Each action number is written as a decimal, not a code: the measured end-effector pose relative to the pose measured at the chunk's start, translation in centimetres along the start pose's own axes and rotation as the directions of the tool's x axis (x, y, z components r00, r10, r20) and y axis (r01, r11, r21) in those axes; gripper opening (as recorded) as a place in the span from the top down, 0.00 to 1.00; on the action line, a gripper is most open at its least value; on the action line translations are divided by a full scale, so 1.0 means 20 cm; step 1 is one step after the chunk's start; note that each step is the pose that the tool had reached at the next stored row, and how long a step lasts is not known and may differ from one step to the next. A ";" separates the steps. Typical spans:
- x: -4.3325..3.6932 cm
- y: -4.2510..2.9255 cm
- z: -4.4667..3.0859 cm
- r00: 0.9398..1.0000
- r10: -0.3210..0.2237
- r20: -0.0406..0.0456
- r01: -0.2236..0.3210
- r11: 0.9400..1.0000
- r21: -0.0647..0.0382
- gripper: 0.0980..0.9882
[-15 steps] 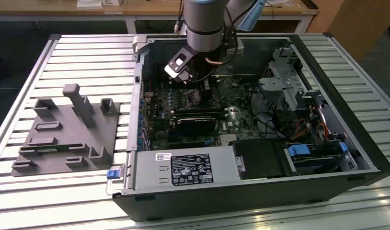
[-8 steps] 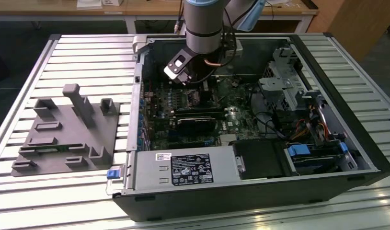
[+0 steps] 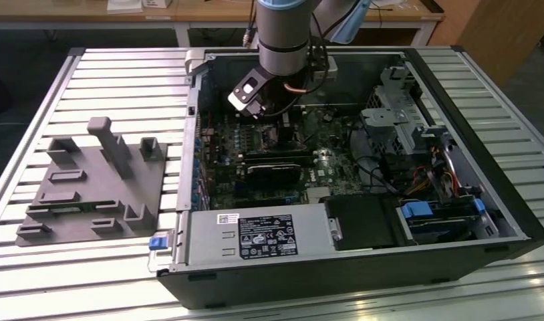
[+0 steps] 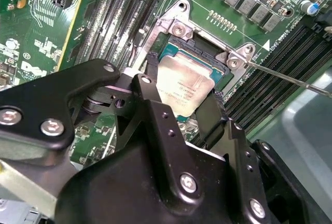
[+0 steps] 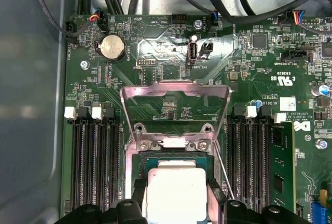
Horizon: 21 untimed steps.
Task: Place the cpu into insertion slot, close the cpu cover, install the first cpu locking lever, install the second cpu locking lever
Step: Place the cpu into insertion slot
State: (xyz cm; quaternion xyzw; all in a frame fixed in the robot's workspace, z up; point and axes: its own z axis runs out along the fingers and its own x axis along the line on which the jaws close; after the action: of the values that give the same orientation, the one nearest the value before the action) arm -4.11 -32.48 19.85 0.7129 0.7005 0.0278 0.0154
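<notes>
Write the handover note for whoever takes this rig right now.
Gripper: shut on the chip, down inside the computer case.
Chip: at the socket; whether it is fully seated cannot be told.
Cover: flipped open, standing clear of the socket.
Lever: thin rod sticking out to the side, unlatched.
Done: chip is at the socket.
Left: cover not yet closed, neither lever latched.
</notes>
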 end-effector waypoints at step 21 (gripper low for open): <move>0.016 -0.003 0.033 1.000 0.000 0.000 0.000 1.000 0.000 0.50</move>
State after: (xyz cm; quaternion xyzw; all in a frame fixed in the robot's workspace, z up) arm -4.12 -32.15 19.20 0.7130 0.7005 0.0277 0.0154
